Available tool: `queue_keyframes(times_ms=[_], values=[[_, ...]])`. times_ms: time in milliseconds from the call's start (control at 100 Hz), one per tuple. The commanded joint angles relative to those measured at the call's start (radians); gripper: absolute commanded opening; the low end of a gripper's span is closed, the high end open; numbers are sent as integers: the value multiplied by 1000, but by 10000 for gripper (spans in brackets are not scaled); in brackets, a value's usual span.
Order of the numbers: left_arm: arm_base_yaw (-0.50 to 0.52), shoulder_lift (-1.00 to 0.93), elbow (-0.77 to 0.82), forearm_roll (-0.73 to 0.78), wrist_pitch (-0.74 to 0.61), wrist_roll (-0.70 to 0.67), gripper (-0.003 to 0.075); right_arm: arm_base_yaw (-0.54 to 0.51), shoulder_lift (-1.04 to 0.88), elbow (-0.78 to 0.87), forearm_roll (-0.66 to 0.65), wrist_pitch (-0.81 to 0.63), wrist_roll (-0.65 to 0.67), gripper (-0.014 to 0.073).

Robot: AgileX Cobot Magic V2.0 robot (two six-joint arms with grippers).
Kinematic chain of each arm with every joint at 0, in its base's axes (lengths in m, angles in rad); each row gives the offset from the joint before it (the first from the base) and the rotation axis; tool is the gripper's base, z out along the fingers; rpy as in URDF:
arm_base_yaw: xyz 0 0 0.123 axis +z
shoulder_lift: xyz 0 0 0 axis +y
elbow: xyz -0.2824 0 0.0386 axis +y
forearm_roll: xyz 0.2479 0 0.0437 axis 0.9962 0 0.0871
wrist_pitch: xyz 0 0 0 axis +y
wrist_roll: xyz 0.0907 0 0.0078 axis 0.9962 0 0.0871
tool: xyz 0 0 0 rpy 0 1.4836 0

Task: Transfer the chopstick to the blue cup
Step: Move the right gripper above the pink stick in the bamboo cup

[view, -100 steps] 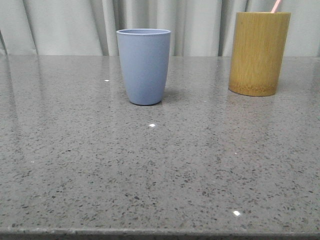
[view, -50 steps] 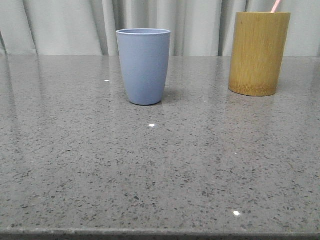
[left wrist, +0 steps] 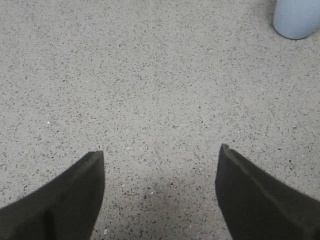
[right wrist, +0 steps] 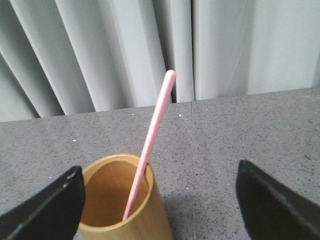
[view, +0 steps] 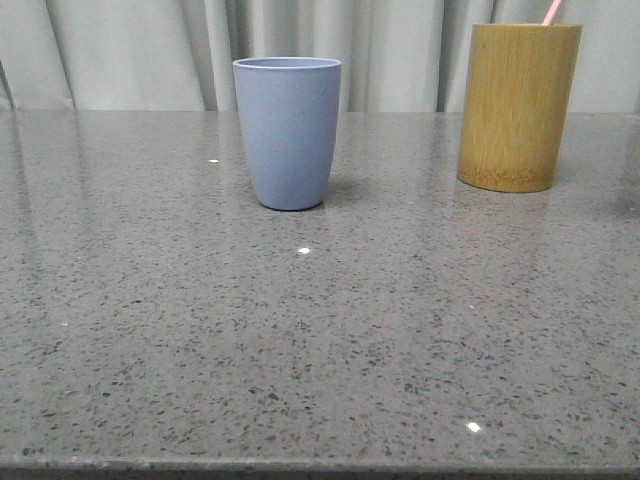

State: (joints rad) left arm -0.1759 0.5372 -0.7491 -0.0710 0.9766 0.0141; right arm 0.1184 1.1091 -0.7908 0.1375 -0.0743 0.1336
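Legible markings: none recorded. No text, label, brand, number or sign is to be read on the blue cup (view: 288,132), the bamboo cup (view: 518,105), the chopstick (right wrist: 150,140) or the table (view: 320,340).

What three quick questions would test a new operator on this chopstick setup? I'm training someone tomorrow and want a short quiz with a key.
1. True or false: the chopstick already stands in the blue cup.
2. Which cup stands further to the robot's right in the front view: A) the blue cup, B) the bamboo cup?
3. Fill in: the right gripper has its jaws ____ above the bamboo cup.

Key
1. False; it leans inside the bamboo cup.
2. B.
3. Open, holding nothing. The left gripper is open too, over the bare table.
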Motion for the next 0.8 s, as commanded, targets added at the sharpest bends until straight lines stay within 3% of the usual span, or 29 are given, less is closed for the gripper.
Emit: queue_keyframes(times_ms=[0, 790], values=[[3, 4, -26, -5, -68, -14, 463, 1, 29, -50, 1, -130, -8, 615], [3, 4, -26, -5, -68, -14, 463, -1, 310, -284, 1, -184, -8, 615]])
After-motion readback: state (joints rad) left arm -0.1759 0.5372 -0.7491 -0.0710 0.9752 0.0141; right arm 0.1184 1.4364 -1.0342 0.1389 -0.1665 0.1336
